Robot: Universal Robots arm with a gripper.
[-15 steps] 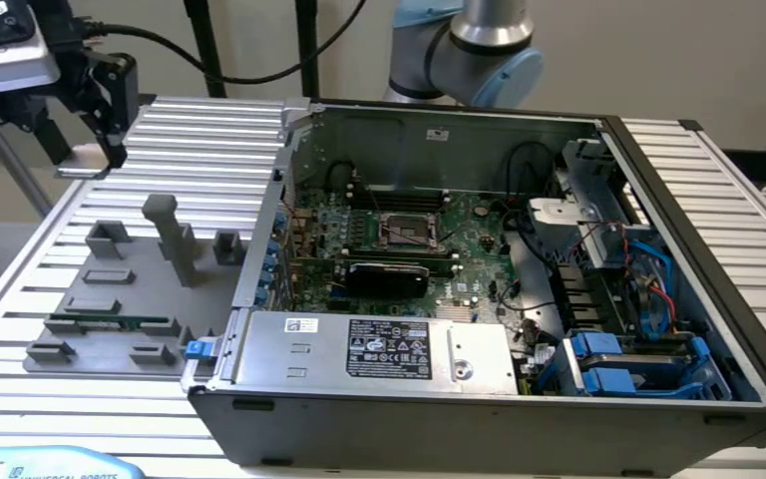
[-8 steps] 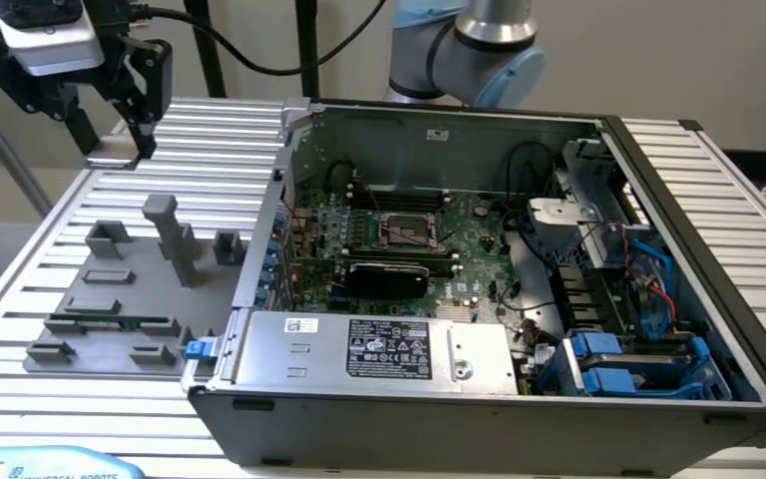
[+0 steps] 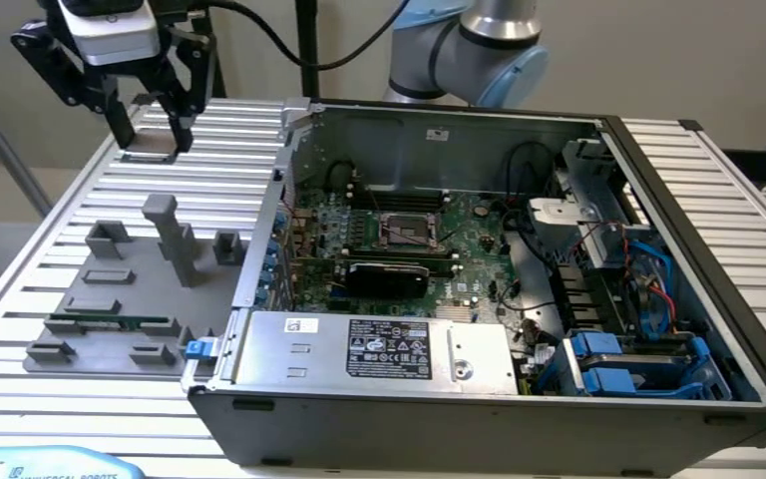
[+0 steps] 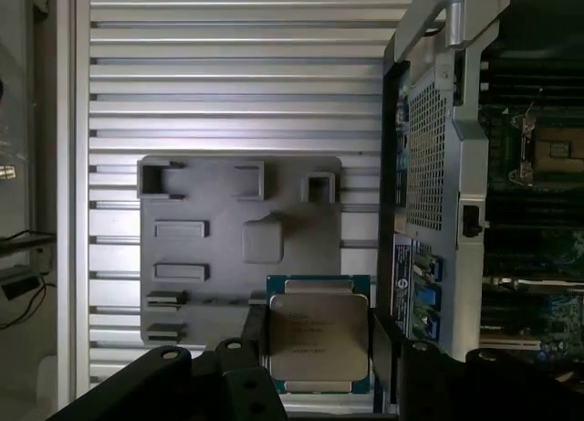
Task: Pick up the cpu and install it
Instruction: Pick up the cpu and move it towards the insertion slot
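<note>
1. Locate the black two-finger gripper (image 3: 153, 143) at 10 o'clock in the exterior view, raised above the slatted aluminium table (image 3: 37, 329).
2. Confirm the fingers narrowed onto the cpu (image 3: 148, 155), a small flat square chip with a silvery-beige metal top, gripped by two opposite edges and carried roughly level, clear of the table.
3. In the wrist view, check the cpu (image 4: 318, 334) sitting metal top up between the black fingers (image 4: 254, 357) of the gripper (image 4: 318, 352), with printed text on the lid and a thin green border around it.
4. Find the flat grey plastic fixture plate (image 3: 117, 299) with raised blocks at 8 o'clock in the exterior view, lying on the table; in the wrist view, see it (image 4: 239, 257) well below the held cpu.
5. Note the long green memory stick (image 3: 107, 323) lying on the fixture plate near its edge closest to the exterior camera.
6. Identify the open dark-grey metal computer case (image 3: 450, 130) just beside the fixture plate, at its 3 o'clock in the exterior view.
7. Inside the case, locate the green motherboard (image 3: 356, 220) and its square metal-framed processor socket (image 3: 407, 232) (image 4: 557, 152), well apart from the cpu.
</note>
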